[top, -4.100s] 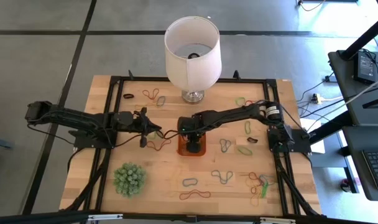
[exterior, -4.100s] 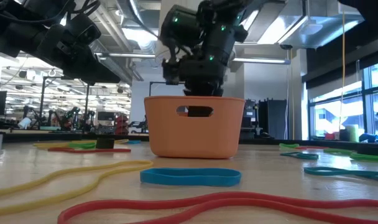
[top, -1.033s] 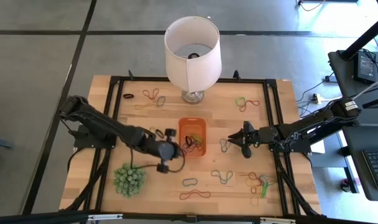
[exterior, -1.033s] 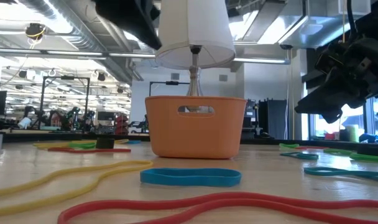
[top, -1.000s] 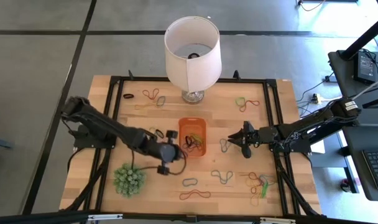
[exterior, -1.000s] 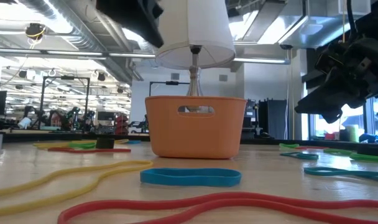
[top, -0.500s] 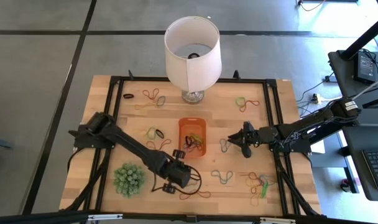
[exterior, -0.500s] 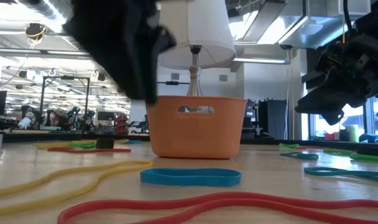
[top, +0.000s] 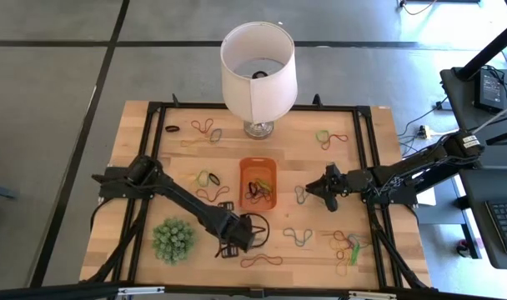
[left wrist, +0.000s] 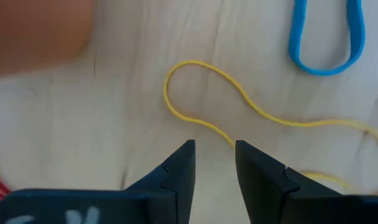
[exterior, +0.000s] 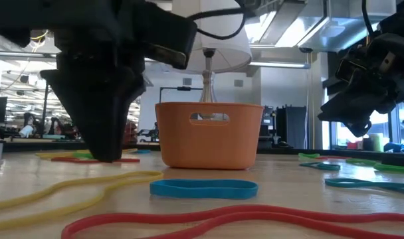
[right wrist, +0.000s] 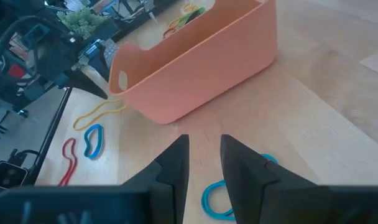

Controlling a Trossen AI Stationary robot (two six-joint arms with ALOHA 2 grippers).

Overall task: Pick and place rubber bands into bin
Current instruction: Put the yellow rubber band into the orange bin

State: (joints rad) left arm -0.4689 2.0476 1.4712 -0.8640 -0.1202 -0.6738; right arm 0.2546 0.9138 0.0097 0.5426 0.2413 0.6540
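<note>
At the table's near middle, the left gripper points down at a yellow band on the wood, fingers slightly parted, gripping nothing, a blue band just beside. The bin sits at centre, a few bands inside, others scattered around it. Right of the bin, the right gripper hovers, fingers slightly apart and empty, over a blue band.
</note>
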